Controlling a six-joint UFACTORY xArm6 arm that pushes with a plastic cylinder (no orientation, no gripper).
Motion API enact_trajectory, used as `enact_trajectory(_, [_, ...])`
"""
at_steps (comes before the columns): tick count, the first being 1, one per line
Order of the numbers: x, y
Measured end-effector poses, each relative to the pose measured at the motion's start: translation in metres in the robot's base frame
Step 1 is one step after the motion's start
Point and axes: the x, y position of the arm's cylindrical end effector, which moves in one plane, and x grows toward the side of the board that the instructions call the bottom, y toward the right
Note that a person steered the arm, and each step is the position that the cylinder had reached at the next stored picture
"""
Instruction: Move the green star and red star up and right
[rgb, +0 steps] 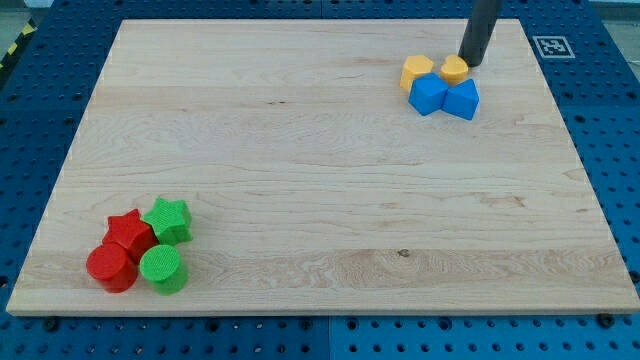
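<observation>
The green star (168, 219) and the red star (129, 233) lie touching each other near the view's bottom left of the wooden board (300, 150). A red cylinder (110, 268) and a green cylinder (161, 268) sit just below them in the same cluster. My tip (469, 62) is far away at the view's top right, right next to a yellow block (454, 70).
Beside my tip is a second cluster: two yellow blocks, the other one (417, 71) further left, and two blue blocks (428, 94) (462, 99) just below them. A printed marker tag (551, 46) sits at the board's top right corner.
</observation>
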Motion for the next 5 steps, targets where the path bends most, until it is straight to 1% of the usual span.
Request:
enact_trajectory(1, [0.022,0.0])
enact_trajectory(2, [0.028,0.0])
enact_trajectory(3, [-0.002,0.0])
enact_trajectory(4, [-0.041,-0.017])
enact_trajectory(5, [-0.051,-0.074])
